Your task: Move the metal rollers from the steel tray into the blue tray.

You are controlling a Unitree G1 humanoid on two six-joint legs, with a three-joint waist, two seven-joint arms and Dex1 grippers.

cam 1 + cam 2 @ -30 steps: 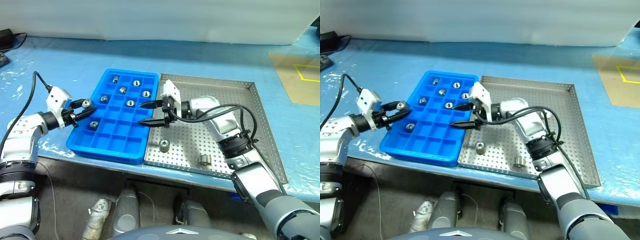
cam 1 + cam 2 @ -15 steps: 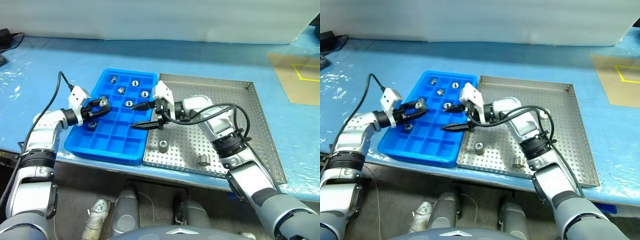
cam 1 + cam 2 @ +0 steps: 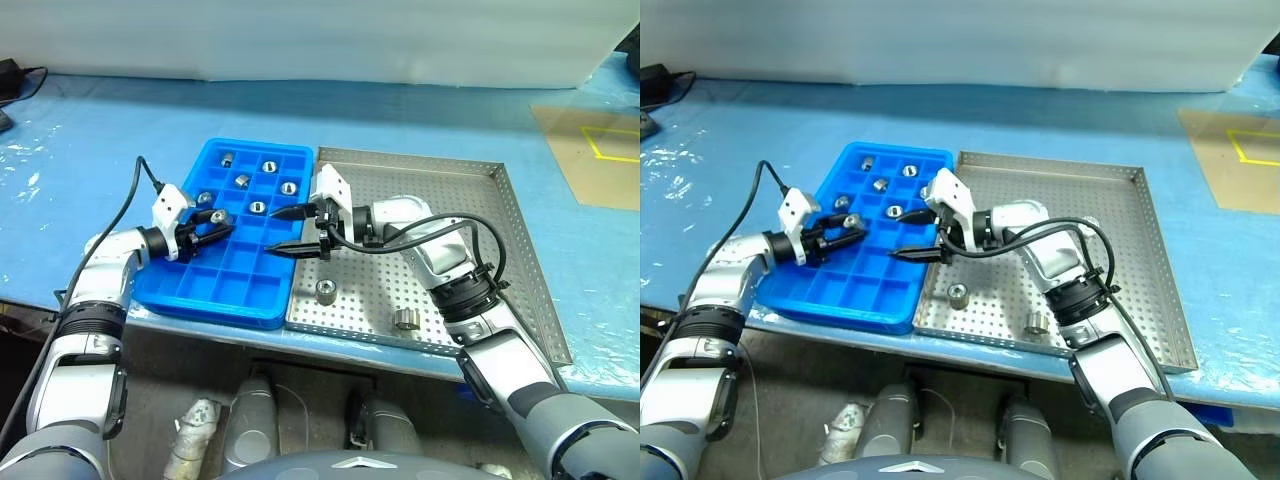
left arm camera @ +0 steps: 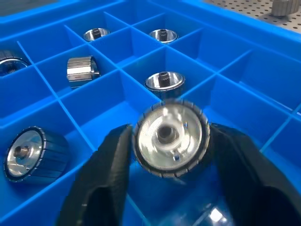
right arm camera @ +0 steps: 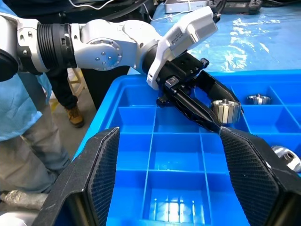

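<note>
Table (image 3: 120,130): covered in blue sheeting; both trays lie on it side by side, touching.
Steel tray (image 3: 520,250): perforated, to the right of the blue one; two metal rollers stand on its near part, a ridged one (image 3: 326,292) close to the blue tray and another further right.
Blue tray (image 3: 240,285): grid of square compartments; six rollers rest in its far cells, among them one (image 3: 268,166) in the back row and one (image 3: 258,207) near the right gripper.
Right gripper (image 3: 288,230): fingers spread wide with nothing between them, hanging over the blue tray's right edge and pointing toward the left arm.
Left gripper (image 3: 218,222): reaches over the blue tray's left half, fingers parted on either side of a ridged roller (image 4: 170,137). That roller sits just over an empty cell; whether the fingers (image 4: 106,165) press it cannot be told.
Person (image 5: 28,127): legs and a shoe, standing beyond the table in the right wrist view.
</note>
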